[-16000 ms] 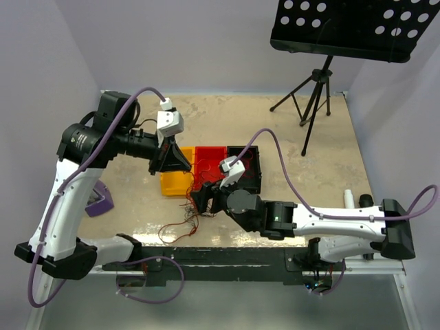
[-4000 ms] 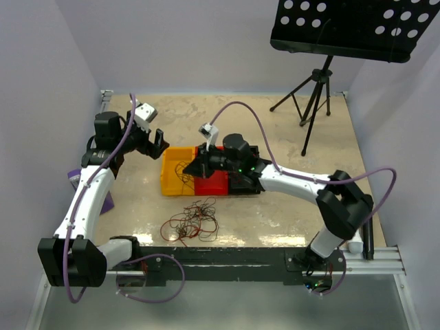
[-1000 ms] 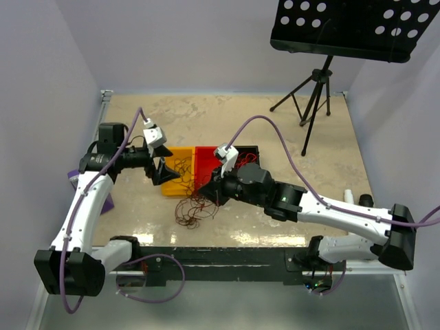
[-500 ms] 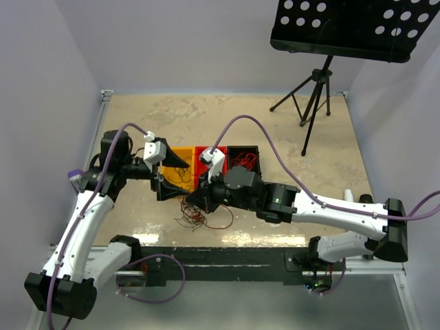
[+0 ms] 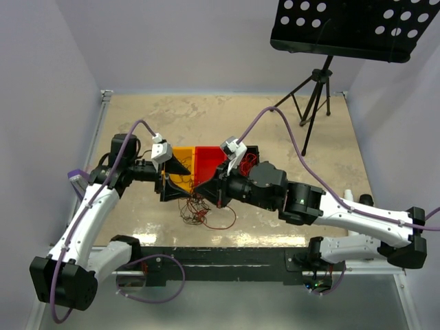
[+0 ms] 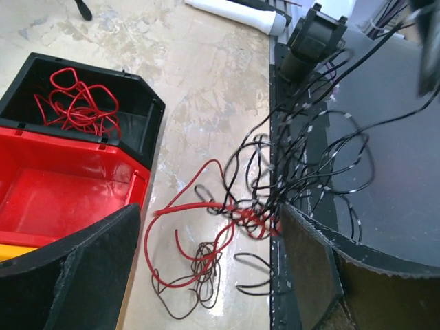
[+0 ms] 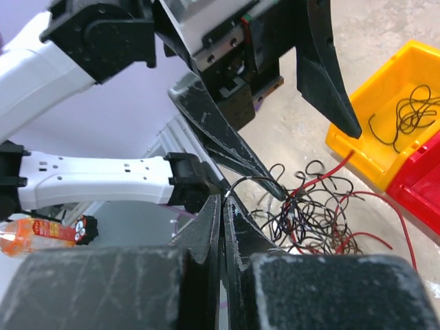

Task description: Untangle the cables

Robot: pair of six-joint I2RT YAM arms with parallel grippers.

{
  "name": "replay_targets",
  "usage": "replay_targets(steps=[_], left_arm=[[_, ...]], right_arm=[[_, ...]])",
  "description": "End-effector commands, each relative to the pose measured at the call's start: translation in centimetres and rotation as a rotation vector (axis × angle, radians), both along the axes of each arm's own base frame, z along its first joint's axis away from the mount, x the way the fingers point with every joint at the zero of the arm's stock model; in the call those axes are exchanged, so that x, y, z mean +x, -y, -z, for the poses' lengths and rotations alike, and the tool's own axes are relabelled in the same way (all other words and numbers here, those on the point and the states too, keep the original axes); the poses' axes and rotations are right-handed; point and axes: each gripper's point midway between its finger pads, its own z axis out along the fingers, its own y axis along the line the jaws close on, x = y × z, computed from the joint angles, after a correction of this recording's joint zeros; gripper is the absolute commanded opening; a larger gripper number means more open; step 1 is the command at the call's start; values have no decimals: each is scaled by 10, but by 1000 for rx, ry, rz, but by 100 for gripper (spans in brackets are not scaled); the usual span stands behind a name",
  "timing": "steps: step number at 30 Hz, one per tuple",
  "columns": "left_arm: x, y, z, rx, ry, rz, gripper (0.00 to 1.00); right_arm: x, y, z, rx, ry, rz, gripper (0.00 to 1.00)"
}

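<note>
On the near half of the mottled beige table, the two arms are reaching in toward each other and meeting just in front of a row of three bins. The left gripper is hanging with its jaws spread wide, one finger on either side of the heap below it and gripping nothing. The right gripper is pressing its jaws fully together, and a thin black strand appears to be pinched at their tip. Behind them the yellow bin, the red bin and the black bin are sitting side by side, touching. The cables are in one loose tangle, partly on the table and partly hanging from the right gripper, just in front of the bins and under both grippers. They are very thin, curly wires in red, black and brown, looping over and through one another. Several black strands are rising out of the heap toward the right gripper, while a long red one is arcing out away from the bins. A small bunch of red wires is lying in the black bin, and a few black wires are curling in the yellow bin.
</note>
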Motion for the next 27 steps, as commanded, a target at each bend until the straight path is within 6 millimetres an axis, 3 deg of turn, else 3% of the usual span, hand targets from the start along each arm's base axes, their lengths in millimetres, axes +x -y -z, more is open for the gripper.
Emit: replay_targets(steps=[1, 6, 15, 20, 24, 26, 27], left_arm=[[-5, 6, -29, -74, 48, 67, 87], [-26, 4, -35, -88, 55, 127, 100], [-49, 5, -34, -160, 40, 231, 99], [-50, 9, -26, -171, -32, 262, 77], [-47, 10, -25, -170, 23, 270, 60], [-46, 9, -29, -170, 56, 271, 41], [-45, 9, -31, -167, 68, 272, 16]], right_arm=[[-3, -14, 0, 12, -16, -30, 0], [-4, -22, 5, 15, -7, -53, 0], [1, -34, -1, 11, 39, -63, 0], [0, -46, -7, 28, 58, -92, 0], [-5, -52, -20, 67, 71, -130, 0], [-7, -53, -20, 68, 69, -137, 0], [-7, -52, -20, 69, 69, -139, 0]])
